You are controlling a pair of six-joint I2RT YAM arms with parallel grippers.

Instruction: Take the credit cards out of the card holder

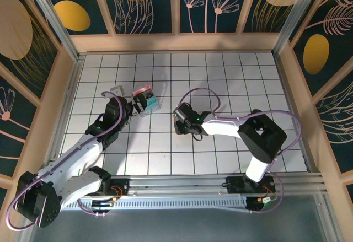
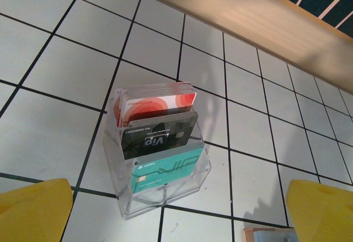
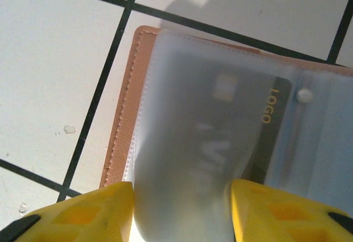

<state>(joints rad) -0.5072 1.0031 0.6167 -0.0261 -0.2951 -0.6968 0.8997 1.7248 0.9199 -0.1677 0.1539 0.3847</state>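
Your card holder [image 3: 118, 115] lies open and flat on the white, black-gridded surface [image 1: 220, 76], near the middle and directly beneath the right arm's wrist. In the right wrist view it has a tan-brown leather cover with a neat line of stitching along a rounded corner. Cloudy, translucent plastic sleeves lie on top of the leather. Through them you can see a dark card [image 3: 270, 121], still in its pocket, with the word LOGO in gold at one end and a pale chip patch blurred by the plastic. A small round stud sits just beside that card on the sleeve.

Your right fingers [image 3: 83, 214] are yellow and stand partly apart. One sleeve bulges up between them and fills the gap. Both tips sit right against its edges, but you cannot tell whether they are pinching it or only flanking it.

Your left fingers [image 2: 33, 211] are spread wide and hold nothing. They are aimed at a clear box [image 2: 160, 198] that stands left of the card holder and well apart from it. In this box the standing cards [image 2: 160, 134] are stepped in tiers: red-orange at the back, a black one marked VIP in the middle, and teal in front.
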